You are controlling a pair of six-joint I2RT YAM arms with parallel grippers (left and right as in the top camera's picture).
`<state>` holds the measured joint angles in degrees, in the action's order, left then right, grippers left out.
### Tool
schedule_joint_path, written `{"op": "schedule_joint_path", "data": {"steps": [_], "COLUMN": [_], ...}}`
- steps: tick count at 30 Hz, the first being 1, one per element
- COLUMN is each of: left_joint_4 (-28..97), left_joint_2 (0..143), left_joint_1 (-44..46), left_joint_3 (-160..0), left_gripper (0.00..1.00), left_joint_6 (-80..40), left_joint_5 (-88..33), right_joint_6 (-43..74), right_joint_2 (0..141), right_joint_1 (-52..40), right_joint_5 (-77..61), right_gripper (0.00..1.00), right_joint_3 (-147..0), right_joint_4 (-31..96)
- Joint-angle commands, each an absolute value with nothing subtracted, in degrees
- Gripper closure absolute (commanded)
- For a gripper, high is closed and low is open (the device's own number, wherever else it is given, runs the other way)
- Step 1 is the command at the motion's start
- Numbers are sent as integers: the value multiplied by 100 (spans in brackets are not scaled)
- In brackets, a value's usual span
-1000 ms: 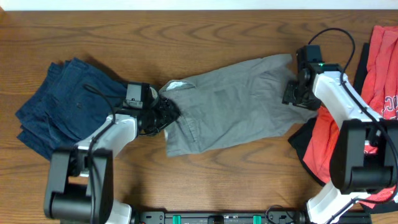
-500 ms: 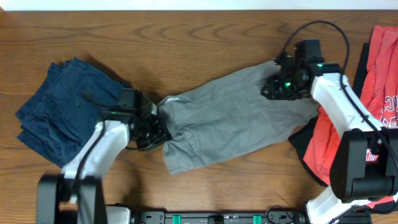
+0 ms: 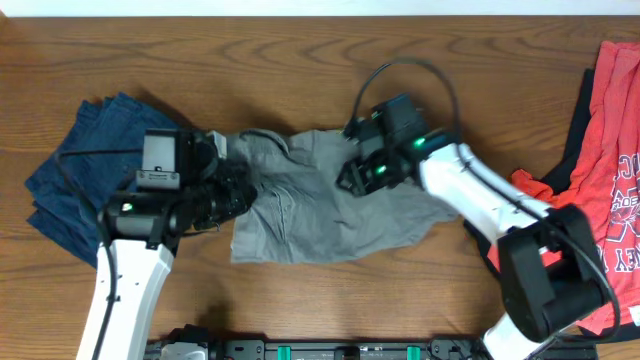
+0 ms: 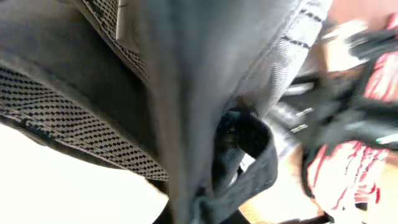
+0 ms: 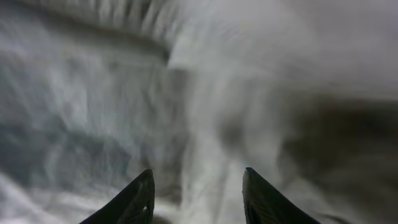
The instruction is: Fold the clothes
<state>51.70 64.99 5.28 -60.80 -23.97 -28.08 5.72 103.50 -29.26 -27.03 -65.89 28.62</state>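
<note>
Lying crumpled across the middle of the table, the grey shorts are bunched into a rumpled band, with folds raised along their upper edge. The left gripper sits at their left end. In the left wrist view grey cloth fills about half the frame, with a mesh-patterned lining beside it. The cloth narrows to a pinch at the bottom centre, so this gripper is clamped on the shorts' edge, though the fabric hides most of its fingers.

The right gripper is moving above the cloth at the upper right part of the shorts. Its wrist view is blurred, but the two fingertips stand well apart, with grey fabric beyond them and nothing pinched between — released.

The navy trousers lie in a heap at the table's left, just beside the shorts' left end and partly under the left arm. At the far right edge lies the red T-shirt with its white print, well apart from the shorts. A strip of the black garment shows along its left side.
</note>
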Motion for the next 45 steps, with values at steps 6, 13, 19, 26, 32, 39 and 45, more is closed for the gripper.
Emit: {"op": "schedule_joint_path", "data": {"steps": [6, 13, 19, 26, 32, 39, 45], "left_joint_4": [5384, 5417, 5400, 5260, 4543, 3358, 2495], "left_joint_2": [6416, 6436, 6582, 7190, 7752, 8235, 8790], "left_joint_1": [513, 513, 521, 550, 1050, 2051, 2860], "left_joint_3": [-6696, -6694, -6689, -6687, -6687, -6687, -6687], "left_gripper": [94, 94, 94, 94, 94, 94, 94], "left_joint_6": [-2429, -2447, -2447, -2746, -2915, -3691, -4272], "left_joint_5": [-2810, -2740, -2733, -2740, -3188, -3186, -2724], "right_joint_6": [1542, 1629, 1627, 1402, 1258, 1328, 1328], "right_joint_2": [11089, 11288, 10287, 9520, 9955, 10580, 10683], "right_joint_1": [-4034, -4491, -3798, -2440, -1898, -1949, -1992], "right_joint_5": [-2716, -2067, -1640, -832, -622, -622, -620], "right_gripper": [55, 45, 43, 39, 40, 41, 42], "right_joint_3": [-6272, -6318, -6399, -6396, -6132, -5647, -5537], "right_joint_4": [1433, 843, 1619, 3157, 3767, 3457, 3430]}}
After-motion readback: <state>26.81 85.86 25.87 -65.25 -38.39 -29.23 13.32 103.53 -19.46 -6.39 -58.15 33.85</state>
